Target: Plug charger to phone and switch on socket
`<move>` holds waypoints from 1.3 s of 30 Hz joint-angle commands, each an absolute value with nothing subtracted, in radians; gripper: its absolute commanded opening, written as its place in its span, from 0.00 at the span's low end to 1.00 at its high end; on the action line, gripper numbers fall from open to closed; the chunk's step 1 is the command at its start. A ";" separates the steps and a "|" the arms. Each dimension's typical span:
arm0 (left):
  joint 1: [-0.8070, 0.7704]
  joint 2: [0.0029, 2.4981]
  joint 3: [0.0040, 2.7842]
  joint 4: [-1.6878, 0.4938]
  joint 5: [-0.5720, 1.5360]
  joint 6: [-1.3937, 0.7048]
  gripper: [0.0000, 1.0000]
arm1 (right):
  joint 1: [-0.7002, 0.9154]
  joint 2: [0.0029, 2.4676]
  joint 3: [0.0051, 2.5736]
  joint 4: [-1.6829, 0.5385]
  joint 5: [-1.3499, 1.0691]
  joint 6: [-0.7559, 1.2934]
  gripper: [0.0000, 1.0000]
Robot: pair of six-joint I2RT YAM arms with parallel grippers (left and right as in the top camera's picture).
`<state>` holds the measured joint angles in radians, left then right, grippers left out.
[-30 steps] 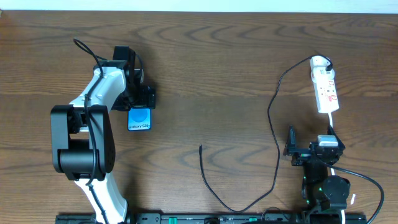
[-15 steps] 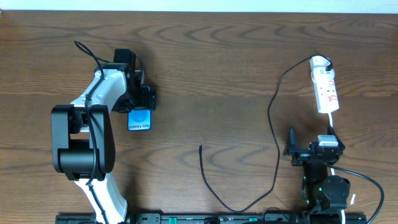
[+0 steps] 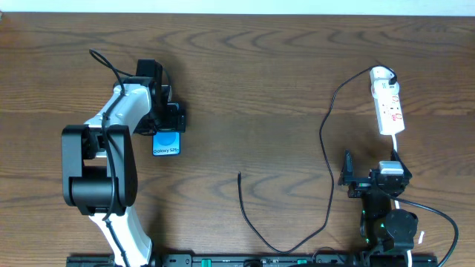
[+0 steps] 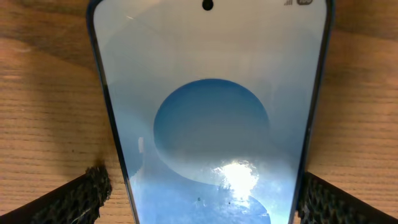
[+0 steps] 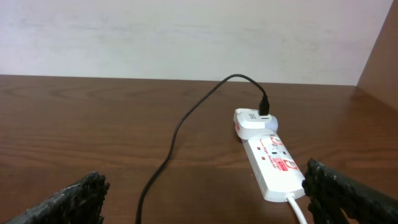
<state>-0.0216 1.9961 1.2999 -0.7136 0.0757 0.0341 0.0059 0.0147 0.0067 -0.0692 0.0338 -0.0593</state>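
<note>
The phone (image 3: 167,142) lies flat on the table at the left, blue screen up. In the left wrist view the phone (image 4: 208,124) fills the frame. My left gripper (image 3: 169,122) is open and straddles the phone (image 4: 202,196), with a finger close to each long edge. The socket (image 3: 387,104) lies at the far right, and also shows in the right wrist view (image 5: 273,163). The charger (image 3: 326,148) is plugged in at the socket's far end (image 5: 264,114). Its cable loops down, and the free tip (image 3: 239,175) lies mid-table. My right gripper (image 3: 377,174) is open and empty (image 5: 202,193), just short of the socket.
The socket's white cord (image 3: 395,144) runs toward the right arm's base (image 3: 390,222). The left arm's white body (image 3: 111,148) stands beside the phone. The table's far edge (image 3: 237,13) meets a pale wall.
</note>
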 commanded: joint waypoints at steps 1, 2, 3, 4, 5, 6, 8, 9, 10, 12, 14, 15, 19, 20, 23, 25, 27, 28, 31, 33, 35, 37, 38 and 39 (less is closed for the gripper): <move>-0.019 2.007 1.280 -0.709 0.059 0.048 0.98 | 0.014 0.007 0.006 -0.072 0.039 -0.068 0.99; -0.019 2.007 1.280 -0.709 0.059 0.049 0.98 | 0.014 0.007 0.006 -0.072 0.039 -0.068 0.99; -0.019 2.007 1.280 -0.709 0.059 0.049 0.98 | 0.014 0.007 0.006 -0.072 0.039 -0.068 0.99; -0.019 2.007 1.280 -0.709 0.059 0.049 0.98 | 0.014 0.007 0.006 -0.072 0.039 -0.068 0.99; -0.019 2.007 1.280 -0.709 0.059 0.049 0.98 | 0.014 0.007 0.006 -0.072 0.039 -0.068 0.99; -0.019 2.007 1.280 -0.709 0.059 0.049 0.98 | 0.014 0.007 0.006 -0.072 0.039 -0.068 0.99; -0.019 2.007 1.280 -0.709 0.059 0.052 0.98 | 0.014 0.007 0.006 -0.072 0.039 -0.068 0.99; -0.019 2.007 1.280 -0.709 0.059 0.052 0.98 | 0.014 0.007 0.006 -0.072 0.039 -0.068 0.99; -0.019 2.007 1.280 -0.709 0.059 0.052 0.98 | 0.014 0.007 0.006 -0.072 0.039 -0.068 0.99; -0.019 2.007 1.279 -0.709 0.059 0.053 0.98 | 0.014 0.007 0.006 -0.072 0.039 -0.068 0.99; -0.019 2.007 1.274 -0.708 0.059 0.060 0.98 | 0.014 0.007 0.006 -0.072 0.039 -0.068 0.99; -0.019 2.007 1.271 -0.707 0.059 0.064 0.98 | 0.014 0.007 0.006 -0.072 0.039 -0.068 0.99; -0.019 2.007 1.266 -0.704 0.059 0.068 0.98 | 0.014 0.007 0.006 -0.072 0.039 -0.068 0.99; -0.019 2.007 1.266 -0.704 0.059 0.068 0.98 | 0.014 0.007 0.006 -0.072 0.039 -0.068 0.99; -0.019 2.007 1.266 -0.704 0.059 0.068 0.98 | 0.014 0.007 0.006 -0.072 0.039 -0.068 0.99; -0.019 2.007 1.265 -0.705 0.059 0.076 0.98 | 0.014 0.007 0.006 -0.072 0.039 -0.068 0.99; -0.019 2.007 1.263 -0.704 0.059 0.079 0.98 | 0.014 0.007 0.006 -0.072 0.039 -0.068 0.99; -0.019 2.007 1.263 -0.704 0.059 0.079 0.98 | 0.014 0.007 0.006 -0.072 0.039 -0.068 0.99; -0.019 2.007 1.262 -0.705 0.059 0.078 0.98 | 0.014 0.007 0.006 -0.072 0.039 -0.068 0.99; -0.019 2.007 1.262 -0.705 0.060 0.078 0.98 | 0.014 0.007 0.006 -0.072 0.039 -0.068 0.99; -0.019 2.007 1.262 -0.705 0.060 0.078 0.98 | 0.014 0.007 0.006 -0.072 0.039 -0.068 0.99; -0.019 2.007 1.262 -0.705 0.064 0.078 0.98 | 0.014 0.007 0.006 -0.072 0.039 -0.068 0.99; -0.019 2.007 1.262 -0.705 0.065 0.078 0.98 | 0.014 0.007 0.006 -0.072 0.039 -0.068 0.99; -0.019 2.007 1.262 -0.705 0.067 0.078 0.98 | 0.014 0.007 0.006 -0.072 0.039 -0.068 0.99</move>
